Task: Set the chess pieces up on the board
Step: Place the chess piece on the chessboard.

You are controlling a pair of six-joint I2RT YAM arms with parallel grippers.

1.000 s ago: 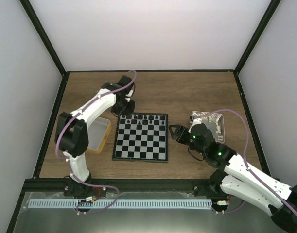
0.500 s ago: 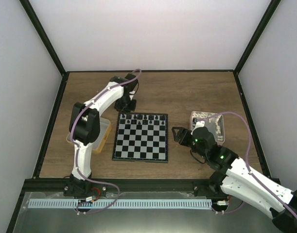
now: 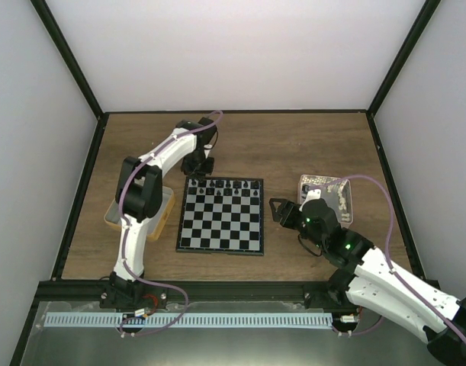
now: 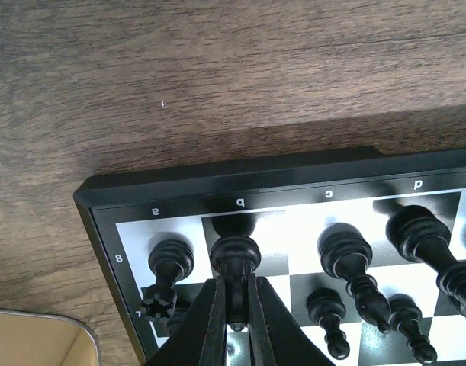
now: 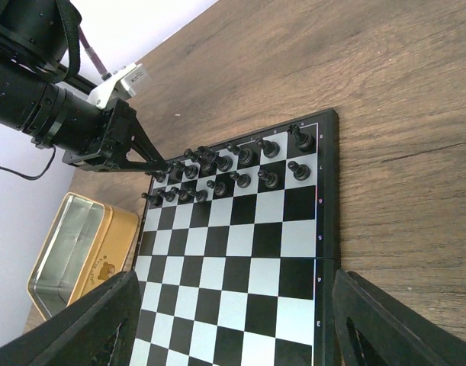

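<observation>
The board [image 3: 221, 221] lies in the middle of the table, with black chess pieces [image 3: 225, 185] in two rows along its far edge. My left gripper [image 3: 201, 168] is at the board's far left corner. In the left wrist view it [image 4: 236, 309] is shut on a black chess piece [image 4: 235, 255] whose base is over square b8, between the pieces on a8 [image 4: 171, 259] and c8 [image 4: 345, 255]. My right gripper [image 3: 277, 210] is open and empty, just right of the board. In the right wrist view it [image 5: 233, 335] looks across the board [image 5: 240, 252].
A yellow-rimmed tin [image 3: 141, 215] sits left of the board and also shows in the right wrist view [image 5: 72, 252]. A clear tray [image 3: 330, 191] with small pieces lies behind my right gripper. Black frame rails edge the wooden table.
The left arm's elbow has swung in towards the tin while its gripper stayed at the board's far left corner. The right gripper shifted slightly to the right.
</observation>
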